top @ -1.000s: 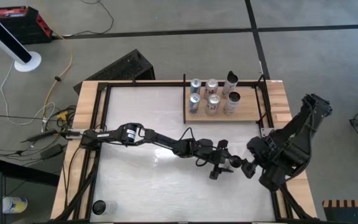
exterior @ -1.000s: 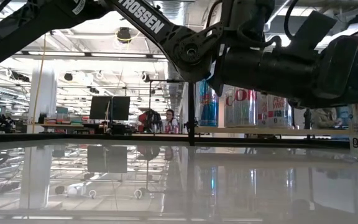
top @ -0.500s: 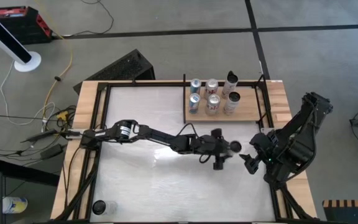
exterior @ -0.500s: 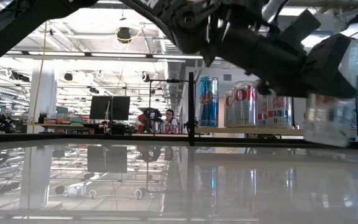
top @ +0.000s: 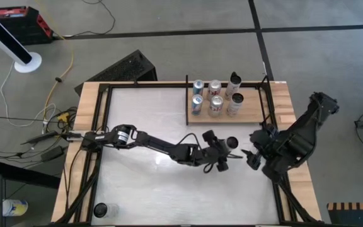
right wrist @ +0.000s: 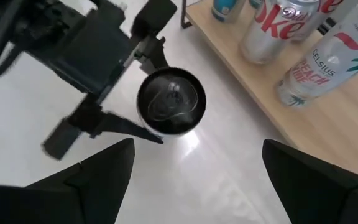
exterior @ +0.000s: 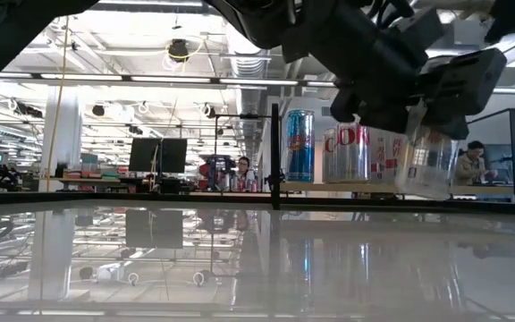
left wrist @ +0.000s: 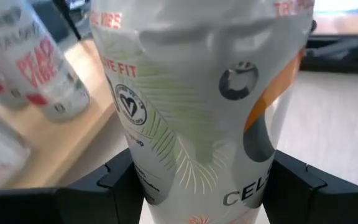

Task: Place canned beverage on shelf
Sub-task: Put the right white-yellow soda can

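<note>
We carry the can point(top: 231, 143) pinched in our left hand point(top: 227, 150) above the counter point(top: 144, 120), just short of the shelf point(top: 254, 111), placing undone; right hand point(top: 252, 159) waits spread nearby.

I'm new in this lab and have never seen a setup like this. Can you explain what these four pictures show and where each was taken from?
It is a robot with two dark arms at a white table. One picture looks straight down from above, one looks level across the tabletop into the room, and the other two come from cameras on each arm's wrist.

From above, the left gripper holds a white Celsius can clear of the table, just short of the wooden shelf at the table's far edge. The left wrist picture shows that can close up between the dark fingers. Six cans already stand on the shelf, among them a blue can and Diet Coke cans. The right gripper waits open beside it, empty; its camera sees the can's top.
</note>
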`<action>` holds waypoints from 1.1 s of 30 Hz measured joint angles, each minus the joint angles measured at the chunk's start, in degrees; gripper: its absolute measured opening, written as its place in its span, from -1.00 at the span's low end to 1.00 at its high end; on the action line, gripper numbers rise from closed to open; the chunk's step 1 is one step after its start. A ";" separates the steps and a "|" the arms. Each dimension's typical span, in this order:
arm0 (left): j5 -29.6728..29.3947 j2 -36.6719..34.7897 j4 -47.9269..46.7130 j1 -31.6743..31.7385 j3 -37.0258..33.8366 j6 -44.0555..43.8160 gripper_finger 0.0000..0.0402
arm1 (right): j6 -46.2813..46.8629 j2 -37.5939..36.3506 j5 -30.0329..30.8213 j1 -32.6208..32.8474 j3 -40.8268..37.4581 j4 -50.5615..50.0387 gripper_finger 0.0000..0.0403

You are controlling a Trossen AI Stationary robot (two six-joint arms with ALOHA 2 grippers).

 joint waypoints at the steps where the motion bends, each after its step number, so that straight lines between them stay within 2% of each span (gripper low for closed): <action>1: 0.18 0.00 0.02 0.17 0.00 -1.96 0.14 | -0.63 -0.01 -0.18 -0.26 -0.52 -0.01 0.88; 6: 2.19 0.15 3.82 1.14 -0.42 -7.41 0.14 | -2.28 -2.31 -0.33 -0.33 -2.76 1.23 0.88; 9: 1.56 1.14 14.88 1.29 -3.98 -7.75 0.14 | -2.30 -4.47 -0.27 -0.52 -3.69 2.97 0.88; 16: -4.07 1.73 27.50 1.18 -12.09 -5.53 0.14 | -4.23 -5.53 1.43 0.11 -3.75 3.65 0.88; 22: -5.46 2.27 27.61 1.24 -12.98 -4.43 0.14 | -7.91 -5.30 1.45 -0.89 -3.75 4.83 0.88; 25: -3.58 2.27 27.37 1.23 -12.98 -2.68 0.14 | -8.29 -5.35 1.50 -0.80 -3.75 4.86 0.88; 27: -0.98 2.27 27.24 1.60 -12.96 -1.66 0.20 | -8.31 -5.36 1.50 -0.78 -3.75 4.78 0.88; 33: 3.91 2.26 27.35 2.59 -12.92 -3.73 0.61 | -8.29 -5.34 1.45 -0.78 -3.75 4.66 0.88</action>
